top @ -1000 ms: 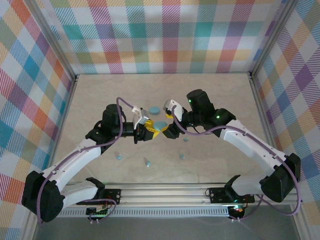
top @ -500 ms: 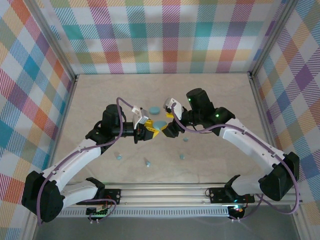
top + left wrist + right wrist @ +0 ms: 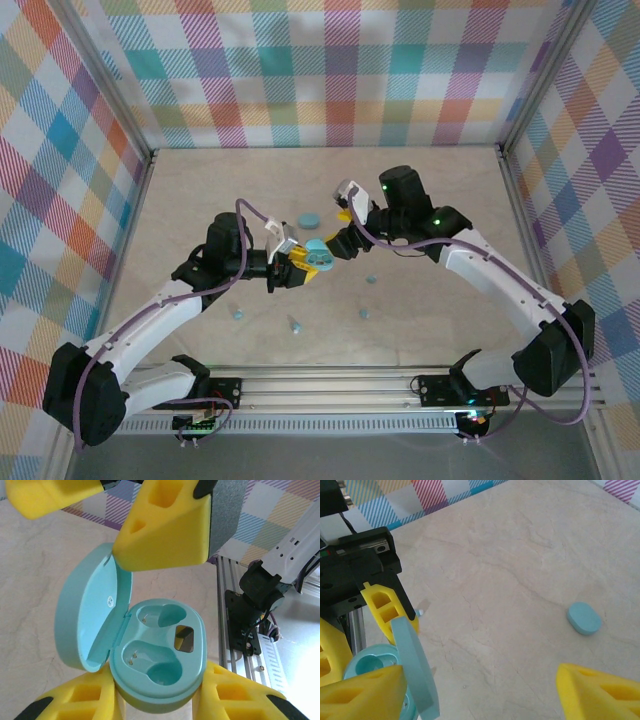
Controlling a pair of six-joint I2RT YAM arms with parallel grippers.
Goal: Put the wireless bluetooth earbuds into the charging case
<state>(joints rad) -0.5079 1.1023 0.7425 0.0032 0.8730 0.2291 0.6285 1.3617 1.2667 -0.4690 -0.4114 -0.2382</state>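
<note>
Now left pincer (image 3: 160, 702) clamps smooth oval teal charging case (image 3: 159, 666), hinged open; right pincer (image 3: 477, 687) apart.

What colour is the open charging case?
Light teal-blue charging case, clearest in the left wrist view.

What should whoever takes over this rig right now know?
Left gripper: shut on the open charging case.
Right gripper: open, one finger at the lid.
Both wells empty. Four earbuds lie loose on the table; a second case, closed, lies farther back.
Done: case opened. To do: seat earbuds, close lid.
</note>
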